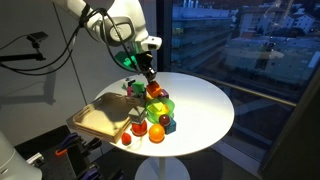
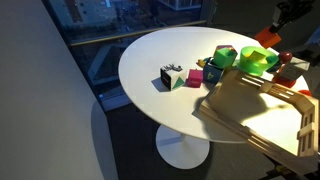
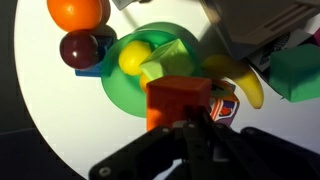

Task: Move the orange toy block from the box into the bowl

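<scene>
Fingers (image 3: 187,130): I am pinching the orange toy block (image 3: 180,98) from two sides. My tips are sinking into dark blur at the bottom of the wrist view.
Orange toy block: it is hanging in my grip over the edge of the green bowl (image 3: 125,88), clear of the box (image 1: 90,118). It is not touching the bowl.
Green bowl: it is sitting on the desk (image 1: 205,100) just beside the box, and the block is covering part of its rim.
Inside the bowl: a yellow ball (image 3: 133,57) is lying there.
Box: the frame is cutting it off in an exterior view (image 2: 250,110).
</scene>
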Available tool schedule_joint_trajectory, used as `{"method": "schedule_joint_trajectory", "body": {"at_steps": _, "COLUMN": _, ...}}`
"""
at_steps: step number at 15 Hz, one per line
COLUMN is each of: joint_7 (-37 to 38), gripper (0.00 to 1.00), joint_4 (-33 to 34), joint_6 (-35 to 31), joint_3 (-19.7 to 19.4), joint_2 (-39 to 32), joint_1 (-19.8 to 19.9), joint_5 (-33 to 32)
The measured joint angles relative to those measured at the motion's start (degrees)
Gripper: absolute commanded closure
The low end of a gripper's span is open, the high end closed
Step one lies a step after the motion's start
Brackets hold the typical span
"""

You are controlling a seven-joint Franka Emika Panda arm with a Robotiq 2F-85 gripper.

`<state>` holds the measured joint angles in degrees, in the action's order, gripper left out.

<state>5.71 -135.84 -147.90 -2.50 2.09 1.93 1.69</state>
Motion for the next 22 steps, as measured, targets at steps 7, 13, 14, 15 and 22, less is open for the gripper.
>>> {"method": "schedule_joint_trajectory", "body": {"at_steps": 7, "joint_7": 1.1, "gripper": 0.53, "joint_4": 1.7, "joint_6": 0.7, "joint_3": -1.4, "joint_2": -1.6, "joint_1": 1.3, "joint_5": 0.0}}
{"method": "schedule_joint_trajectory", "body": {"at_steps": 13, "joint_7": 1.4, "gripper": 0.05, "joint_4": 2.4, "joint_6": 3.3, "joint_3": -1.5, "joint_2": -2.0, "joint_1": 1.3, "joint_5": 0.0}}
{"method": "schedule_joint_trajectory", "body": {"at_steps": 14, "joint_7": 1.4, "gripper": 0.02, "joint_4": 2.4, "joint_6": 4.1, "joint_3": -1.5, "joint_2": -2.0, "joint_1": 1.3, "joint_5": 0.0}}
{"method": "schedule_joint_trajectory", "body": {"at_steps": 15, "joint_7": 1.3, "gripper": 0.00, "joint_4": 2.4, "joint_6": 5.0, "joint_3": -1.5, "joint_2": -2.0, "joint_1": 1.2, "joint_5": 0.0}}
{"method": "schedule_joint_trajectory", "body": {"at_steps": 22, "joint_7": -0.1, "gripper": 0.00, "joint_4": 2.4, "joint_6": 13.9, "joint_3": -0.4, "joint_2": -0.8, "joint_1": 0.5, "joint_5": 0.0}}
